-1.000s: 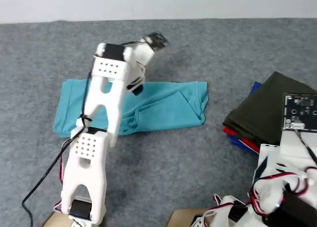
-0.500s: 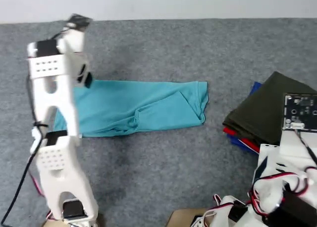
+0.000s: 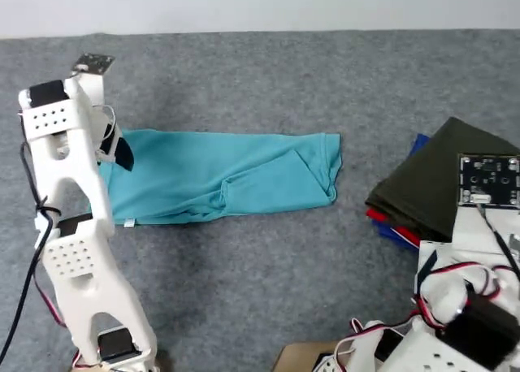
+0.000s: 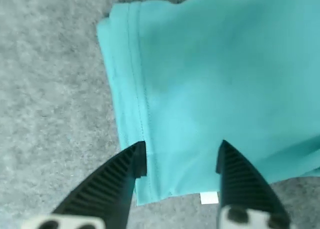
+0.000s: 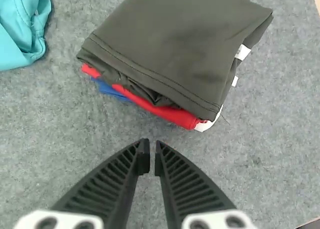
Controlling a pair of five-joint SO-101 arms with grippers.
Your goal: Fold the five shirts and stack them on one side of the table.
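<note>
A teal shirt (image 3: 219,177) lies folded into a long strip across the middle of the grey table; its end (image 4: 200,89) fills the left wrist view and one corner (image 5: 20,29) shows in the right wrist view. My left gripper (image 4: 181,156) hangs open above the strip's left end, near its hem, with nothing between its fingers. In the high view that gripper (image 3: 114,144) sits at the shirt's left edge. A stack of folded shirts, dark olive (image 5: 185,44) over red (image 5: 150,106) and blue (image 5: 112,91), rests at the right (image 3: 431,185). My right gripper (image 5: 149,156) is shut beside that stack, holding nothing.
Grey carpet-like cloth (image 3: 268,274) covers the table, with open room in front of the teal shirt and behind it. A brown board (image 3: 305,357) shows at the near edge between the arm bases.
The left arm has swung from over the middle of the teal shirt to its left end. The shirt's left part lies as it did before. The right arm shifted slightly.
</note>
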